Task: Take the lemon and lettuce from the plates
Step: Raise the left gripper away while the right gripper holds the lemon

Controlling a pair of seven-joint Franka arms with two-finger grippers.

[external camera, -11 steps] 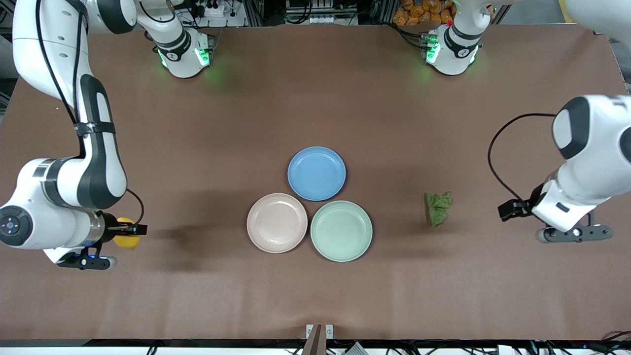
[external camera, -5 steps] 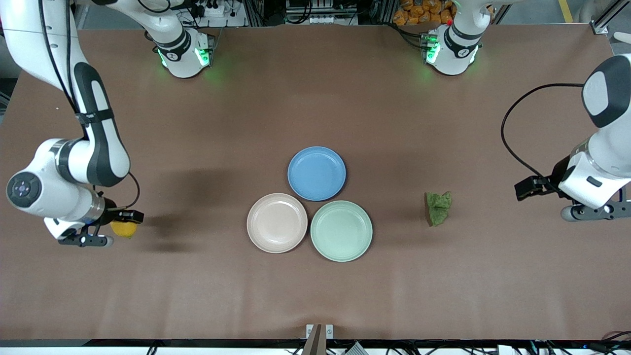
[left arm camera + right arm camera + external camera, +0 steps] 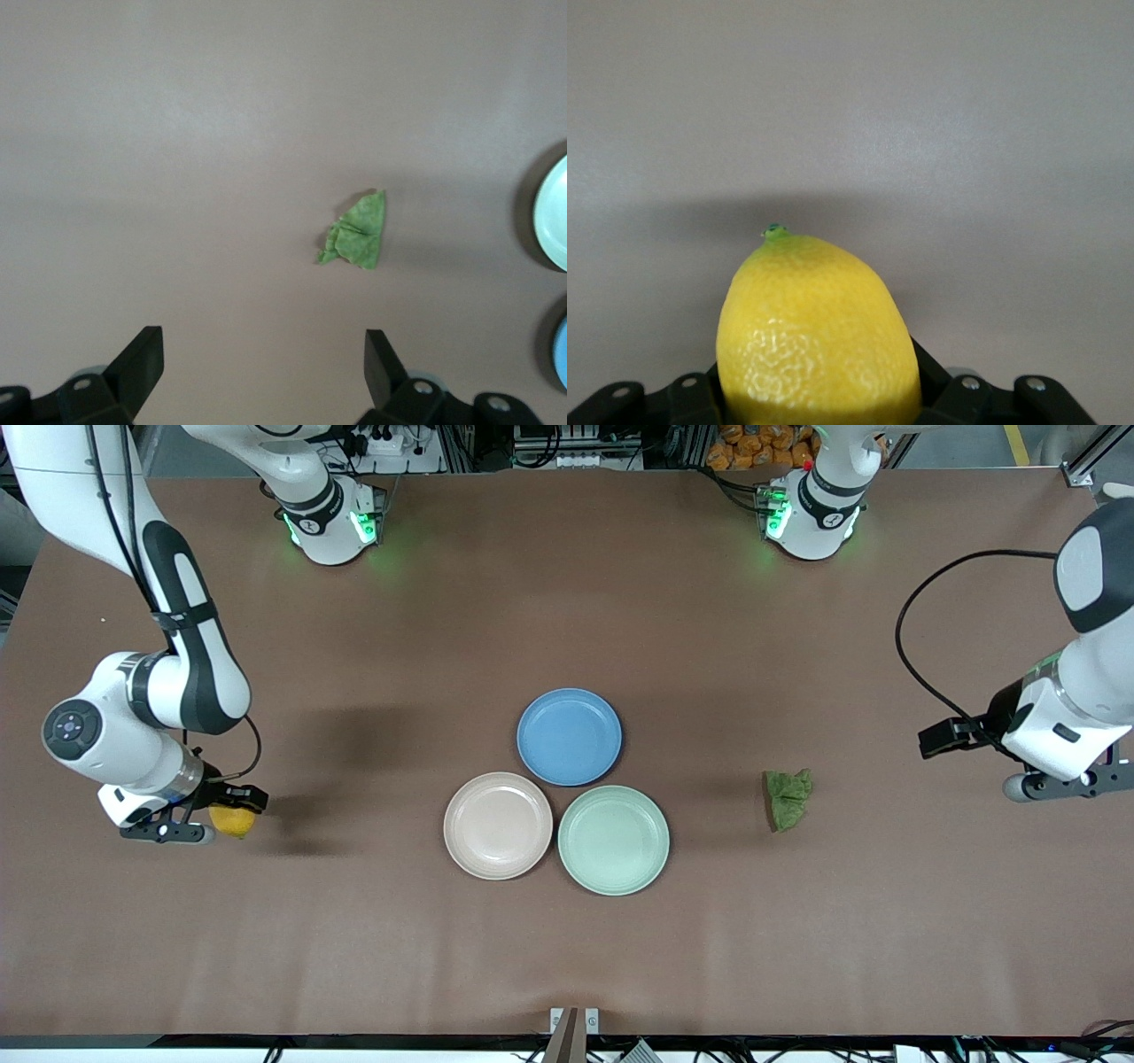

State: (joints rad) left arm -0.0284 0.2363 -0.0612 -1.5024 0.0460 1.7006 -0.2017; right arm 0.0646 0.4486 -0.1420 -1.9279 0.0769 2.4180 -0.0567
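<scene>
The right tool grips the lemon: lower it gently onto the bench before releasing. The left tool moves, spread apart, high above the bench.

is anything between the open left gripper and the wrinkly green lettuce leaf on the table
Nothing visible. The left gripper hangs open over bare brown table; the wrinkly green lettuce leaf lies alone there, apart from the pale mint green plate.

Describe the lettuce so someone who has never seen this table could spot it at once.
Start at the three round plates in the middle of the brown table and find the mint green plate. From it, look toward the left arm's end of the table: the lettuce lies alone on the bare cloth. It is small, dark green and wrinkly with ragged edges, unlike the smooth round plates.
</scene>
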